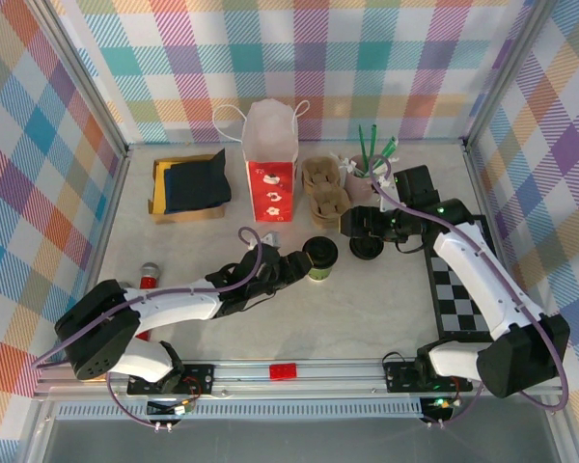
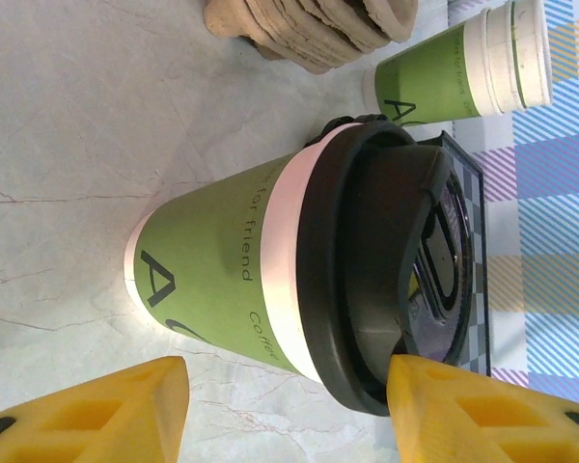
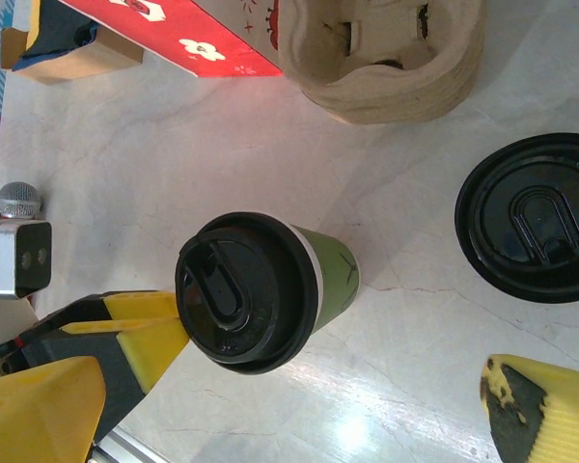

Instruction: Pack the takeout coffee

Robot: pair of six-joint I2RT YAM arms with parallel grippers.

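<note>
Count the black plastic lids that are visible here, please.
2. One black lid closes the green coffee cup in the middle of the table. The other lid lies loose on the table to its right. More could be hidden under the arms.

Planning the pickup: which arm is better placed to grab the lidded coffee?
Left, probably: the left pincer is open right beside the lidded green coffee cup, while the right pincer, open too, sits farther off by a loose black lid.
</note>
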